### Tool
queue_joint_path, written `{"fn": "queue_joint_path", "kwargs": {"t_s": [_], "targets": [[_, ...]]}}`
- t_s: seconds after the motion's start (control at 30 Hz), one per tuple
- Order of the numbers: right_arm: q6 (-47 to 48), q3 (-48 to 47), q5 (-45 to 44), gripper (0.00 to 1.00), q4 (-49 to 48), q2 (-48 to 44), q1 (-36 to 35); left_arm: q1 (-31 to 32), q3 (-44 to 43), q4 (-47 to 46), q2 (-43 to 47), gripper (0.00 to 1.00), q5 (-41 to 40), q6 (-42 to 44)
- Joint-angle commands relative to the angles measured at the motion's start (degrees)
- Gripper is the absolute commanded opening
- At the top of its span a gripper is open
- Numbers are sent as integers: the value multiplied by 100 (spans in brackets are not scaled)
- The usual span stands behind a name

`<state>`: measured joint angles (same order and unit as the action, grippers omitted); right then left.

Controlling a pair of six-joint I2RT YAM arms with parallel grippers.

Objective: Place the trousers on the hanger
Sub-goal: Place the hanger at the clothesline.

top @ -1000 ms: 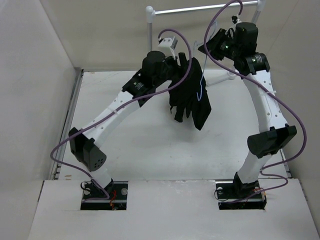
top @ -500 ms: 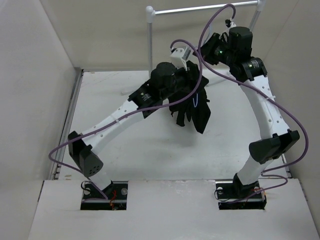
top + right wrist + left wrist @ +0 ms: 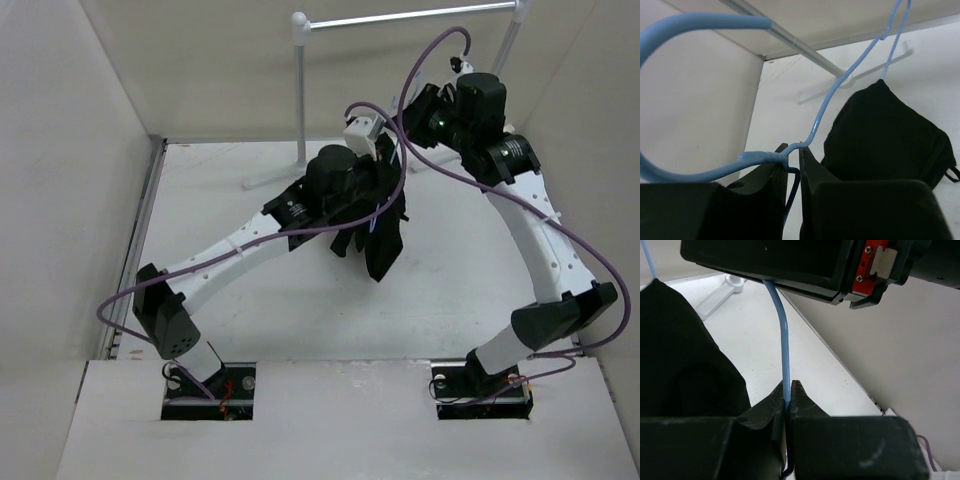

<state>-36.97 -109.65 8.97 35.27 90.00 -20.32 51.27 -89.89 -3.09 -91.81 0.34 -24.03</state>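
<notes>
right wrist: one hanger (image 3: 715, 20), one trousers (image 3: 885, 130) (draped)

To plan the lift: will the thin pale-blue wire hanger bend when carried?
Probably a little bendy: the thin pale-blue wire hanger is slender. Perhaps slippery: its surface shines. The draped black soft-fabric trousers may make it swing.

trousers (image 3: 880, 130) draped on hanger (image 3: 705, 20), rack (image 3: 300, 90) behind
</notes>
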Motion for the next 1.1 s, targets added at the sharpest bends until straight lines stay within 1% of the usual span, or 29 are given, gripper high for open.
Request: {"fn": "queue_joint_path", "kwargs": {"t_s": [0.0, 0.07, 0.2, 0.37, 0.47, 0.63, 0.67, 0.7, 0.73, 0.8, 0.87, 0.93, 0.97, 1.0, 1.07], "targets": [[-143, 240, -27, 24, -784, -597, -126, 10, 366, -806, 611, 0, -236, 48], [-257, 539, 52, 32, -959, -720, -196, 10, 498, -956, 673, 0, -289, 56], [-442, 1119, 70, 43, -1171, -913, -345, 2, 630, -1158, 726, 0, -306, 91], [-732, 1893, 210, 51, -1583, -1194, -565, -33, 771, -1255, 735, 0, -341, 100], [-916, 2245, 210, 52, -1856, -1318, -627, -16, 815, -1290, 726, 0, -394, 100], [-1145, 2667, 70, 41, -2111, -1450, -732, -42, 850, -1317, 743, 0, -456, 109], [-1172, 2729, 52, 33, -2164, -1476, -750, -42, 850, -1317, 744, 0, -456, 109], [-1189, 2781, 26, 23, -2225, -1494, -759, -42, 859, -1317, 744, 0, -456, 109], [-1207, 2817, -44, 16, -2295, -1511, -759, -34, 859, -1308, 752, 0, -456, 109], [-1199, 2843, -185, 9, -2401, -1546, -768, -16, 867, -1282, 744, 2, -456, 83], [-1146, 2748, -282, 4, -2437, -1512, -750, 10, 929, -1282, 770, 9, -456, 48], [-1015, 2563, -229, 2, -2419, -1433, -767, 54, 982, -1255, 822, 21, -456, 13], [-909, 2406, -229, 0, -2367, -1371, -715, 89, 1017, -1229, 875, 30, -456, 4], [-795, 2239, -229, 0, -2279, -1318, -680, 107, 1060, -1211, 936, 41, -473, -5], [-567, 1913, -264, 0, -2104, -1196, -584, 142, 1157, -1159, 1120, 65, -543, -14]]}}
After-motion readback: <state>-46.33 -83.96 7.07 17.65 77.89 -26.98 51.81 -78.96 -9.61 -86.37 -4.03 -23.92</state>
